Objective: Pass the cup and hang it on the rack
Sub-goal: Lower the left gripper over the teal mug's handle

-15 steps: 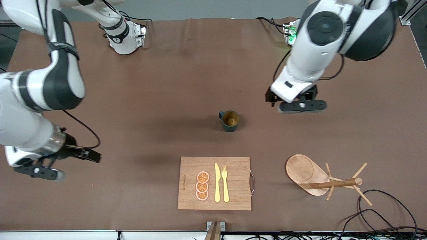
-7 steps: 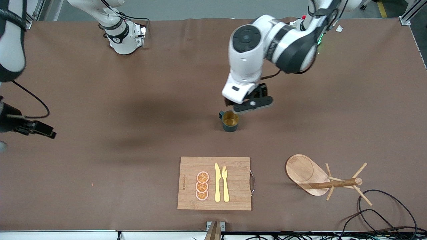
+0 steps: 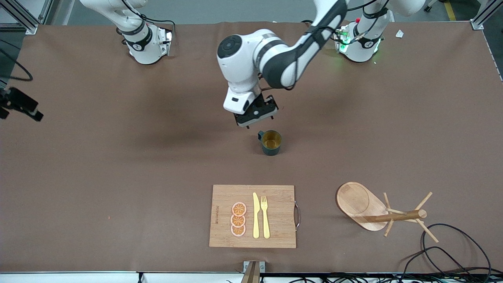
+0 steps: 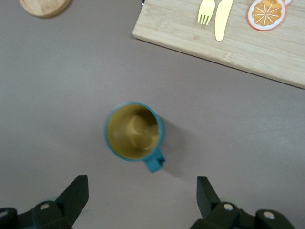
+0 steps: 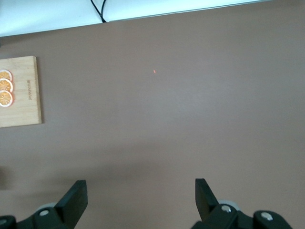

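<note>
White-and-black left Franka arm reaching in from its base, bent at the elbow, wrist pointing down, black two-finger left gripper [image 3: 256, 117] with fingers spread wide, empty, black right gripper [image 5: 138, 200] likewise spread, holding nothing

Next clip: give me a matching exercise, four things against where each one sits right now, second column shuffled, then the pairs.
Things:
1. cup
2. rack
3. fork
4. left tool

Places or states:
A. lying on the cutting board beside the knife
B. open, just above the cup
C. upright on bare table, mid-table
D. toward the left arm's end, nearer the front camera than the cup

Pairs: 1-C, 2-D, 3-A, 4-B
</note>
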